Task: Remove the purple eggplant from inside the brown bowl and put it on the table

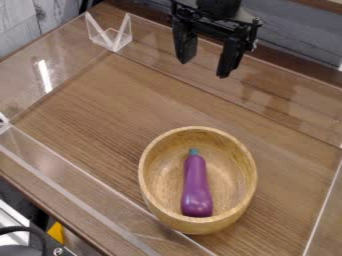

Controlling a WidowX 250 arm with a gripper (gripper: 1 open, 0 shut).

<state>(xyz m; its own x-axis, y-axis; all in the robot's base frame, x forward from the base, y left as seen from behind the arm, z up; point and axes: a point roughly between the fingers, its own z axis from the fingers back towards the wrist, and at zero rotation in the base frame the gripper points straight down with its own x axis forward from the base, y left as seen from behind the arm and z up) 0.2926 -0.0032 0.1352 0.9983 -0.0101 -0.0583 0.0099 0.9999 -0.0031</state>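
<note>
Purple eggplant (pixel 195 185) lies inside the brown bowl (pixel 166 150), lengthwise along the bowl floor, dark green stem tip pointing to the bowl's far rim, rounded fat end toward the near rim. It sits roughly centred between the bowl's left and right walls, shorter than the bowl is wide. Glossy highlight along its top.

Brown bowl sits upright on the bench (pixel 120 100), light wood, thick rim, grain visible. Its near rim is close to the clear acrylic wall (pixel 80 205) that edges the bench on the camera side.

Hand (pixel 206 52) hangs well beyond the bowl's far rim, up in the air, black, pointing straight down. Fingers (pixel 229 58) spread wide, nothing between them, nothing held. Not touching bowl, eggplant or bench. Well apart from the eggplant.

A small clear folded acrylic stand (pixel 110 32) sits far beyond the bowl, to the left of the hand, near the back wall. Bench surface between bowl and hand is bare wood grain with some glare patches. More clear walls run along the bowl's left and right sides of the bench; right wall edge shows faint reflections.
</note>
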